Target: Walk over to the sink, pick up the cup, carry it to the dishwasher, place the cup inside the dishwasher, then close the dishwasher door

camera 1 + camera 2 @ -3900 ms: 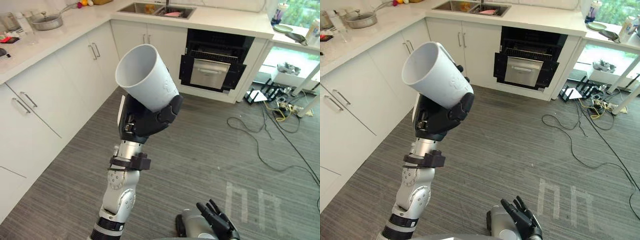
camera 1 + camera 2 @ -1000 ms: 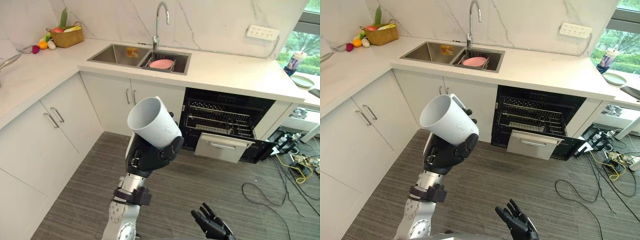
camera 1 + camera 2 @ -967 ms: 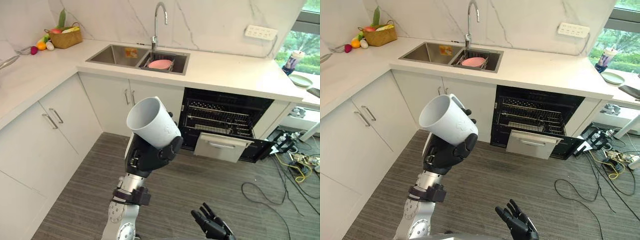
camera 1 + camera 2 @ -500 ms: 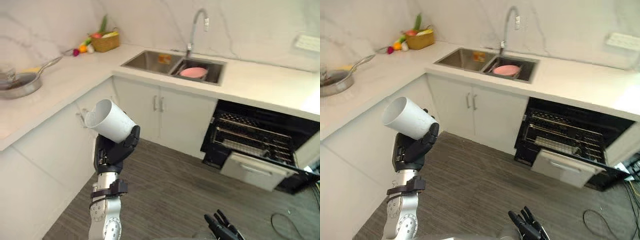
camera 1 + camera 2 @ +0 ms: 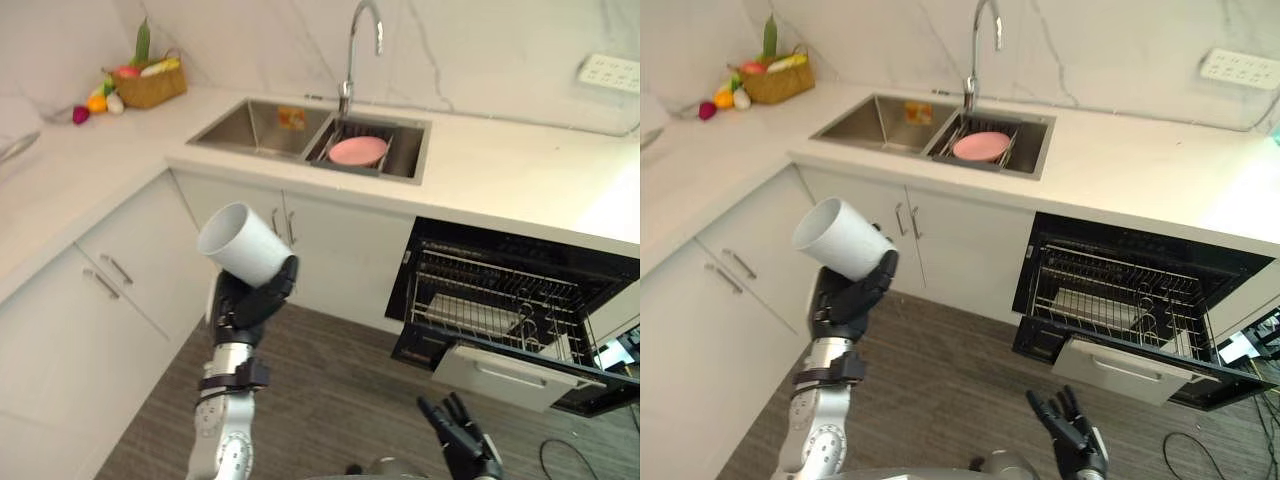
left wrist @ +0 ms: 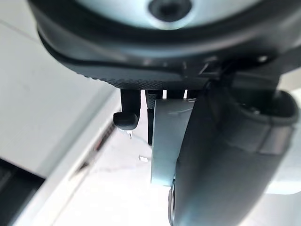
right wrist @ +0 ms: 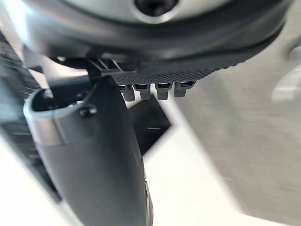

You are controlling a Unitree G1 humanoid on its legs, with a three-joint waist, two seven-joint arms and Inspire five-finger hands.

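A white cup is held tilted in my raised left hand, fingers curled round its base, mouth facing up and left; the same cup hangs in front of the white cabinets. To the right the dishwasher stands open, its door hanging down and a wire rack visible inside. My right hand hangs low near the floor with straight fingers, holding nothing. The sink is set in the counter behind, with a pink plate in its right basin.
White cabinets run along the left and under the sink. A basket of fruit and vegetables sits at the far left of the white counter. A tall tap rises behind the sink. Grey wood floor lies ahead.
The camera has swung, so the whole scene has shifted; the dishwasher now looks nearer and the pan is out of sight. The left hand still holds the cup raised.
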